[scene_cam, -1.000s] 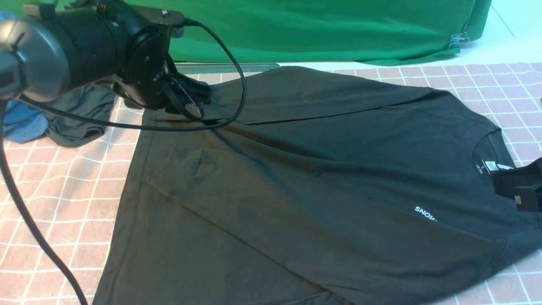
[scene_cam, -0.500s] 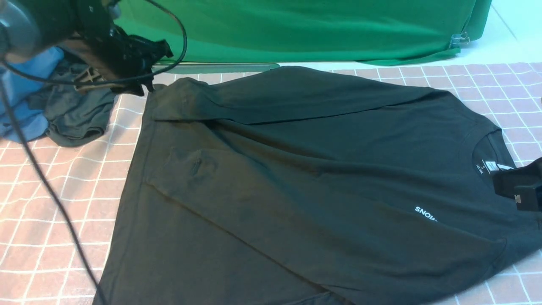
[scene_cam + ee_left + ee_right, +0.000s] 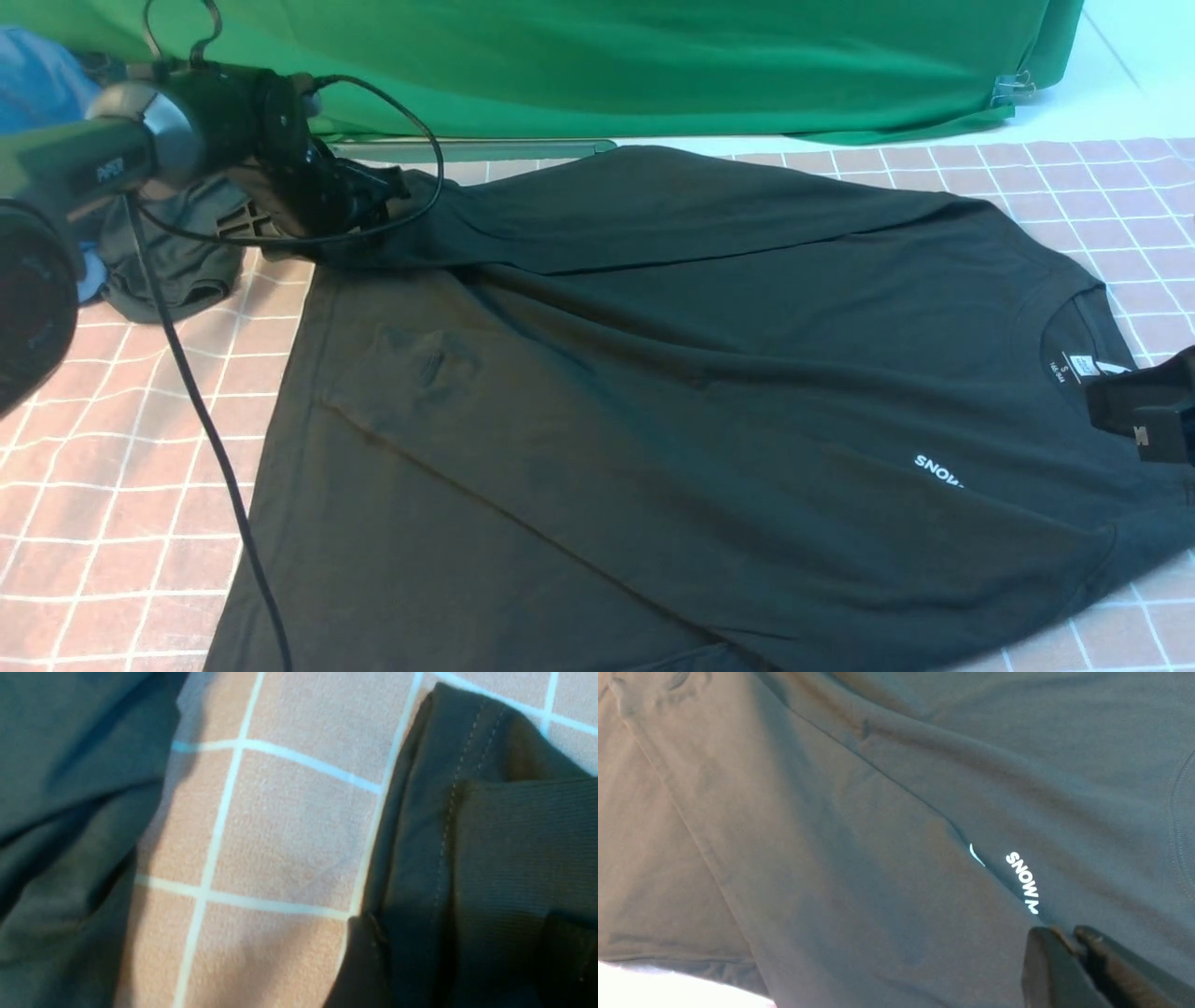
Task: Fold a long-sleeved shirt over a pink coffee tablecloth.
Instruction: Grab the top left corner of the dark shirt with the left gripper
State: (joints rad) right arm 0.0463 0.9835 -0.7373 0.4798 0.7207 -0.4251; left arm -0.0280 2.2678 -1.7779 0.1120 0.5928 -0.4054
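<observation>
The black long-sleeved shirt [image 3: 672, 373] lies spread on the pink coffee tablecloth [image 3: 140, 420], collar to the right, with the far sleeve folded across its back edge. My left gripper [image 3: 378, 191] is low at the shirt's far left corner. In the left wrist view its fingers [image 3: 364, 961] stand wide apart and open, with the stitched hem [image 3: 420, 835] and ribbed cuff [image 3: 523, 849] lying between them. My right gripper [image 3: 1134, 415] is by the collar and white neck label. Seen from the right wrist, the right gripper [image 3: 1066, 935] is shut, high above the fabric near the white print [image 3: 1022, 882].
A crumpled dark grey garment [image 3: 173, 252] and a blue garment [image 3: 37, 84] lie at the far left, close to the left arm. Bright green cloth [image 3: 653, 56] hangs along the back. The left arm's black cable [image 3: 205, 420] trails over the tablecloth.
The left gripper moved toward the far left, then came down at the shirt's far left corner with its jaws wide. The right gripper has not moved.
</observation>
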